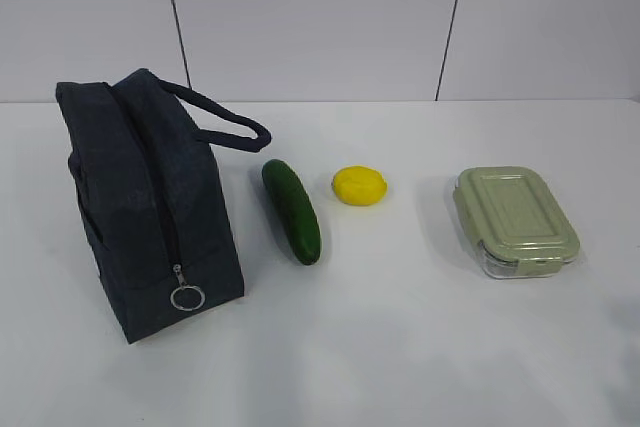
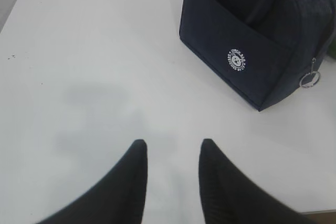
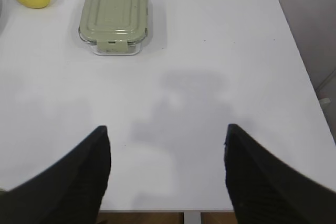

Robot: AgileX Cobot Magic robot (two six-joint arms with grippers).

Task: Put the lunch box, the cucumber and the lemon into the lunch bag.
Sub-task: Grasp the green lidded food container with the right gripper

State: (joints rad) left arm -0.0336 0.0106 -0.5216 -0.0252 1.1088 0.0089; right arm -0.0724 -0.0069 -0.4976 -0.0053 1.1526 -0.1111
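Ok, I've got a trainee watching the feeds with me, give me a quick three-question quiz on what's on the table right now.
1. True or false: the bag is zipped shut.
2. Going from the bag toward the box, which comes first: A) the lemon, B) the cucumber?
3. Fill in: the left tool and the right tool both stand ____ and hold nothing.

Key
1. False: the zipper runs open down to the ring pull.
2. B: the cucumber lies beside the bag, the lemon past it.
3. Open: each hangs over bare table, the right one spread wider.
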